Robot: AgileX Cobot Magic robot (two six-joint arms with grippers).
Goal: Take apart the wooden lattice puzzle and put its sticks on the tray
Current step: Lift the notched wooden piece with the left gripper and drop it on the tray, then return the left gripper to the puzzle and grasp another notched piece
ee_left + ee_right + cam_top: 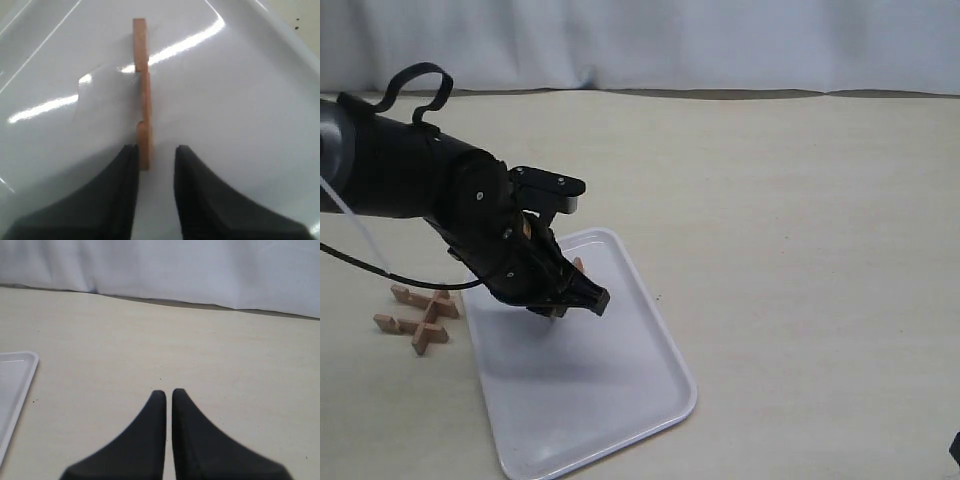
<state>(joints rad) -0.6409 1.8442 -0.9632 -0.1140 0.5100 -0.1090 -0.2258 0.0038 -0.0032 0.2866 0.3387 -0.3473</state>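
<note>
Black fingers of the left end effector fill the near edge of the left wrist view. They stand apart over the tray. Between their tips lies the near end of one stick, which runs straight away from them across the white surface. The stick sits close against one finger, and I cannot tell whether the two touch. A clear gap separates it from the other finger, so nothing is clamped.

From the exterior view, the left arm reaches low over the middle of the tray, with its end effector just above the surface. The wooden lattice puzzle sits on the counter just beside the tray's left edge. It looks incomplete, though it is too small to count the bars.

The right end effector hovers over bare counter well away from the puzzle. It is closed to a thin slit with nothing in it.

My reading is that the step in hand is setting one stick down on the tray. The next move probably calls for lifting the left end effector straight up, so the fingers do not drag the stick along. The arm would then cross back to the puzzle. Pulling another bar free may need the right arm to come over and steady the rest.
</note>
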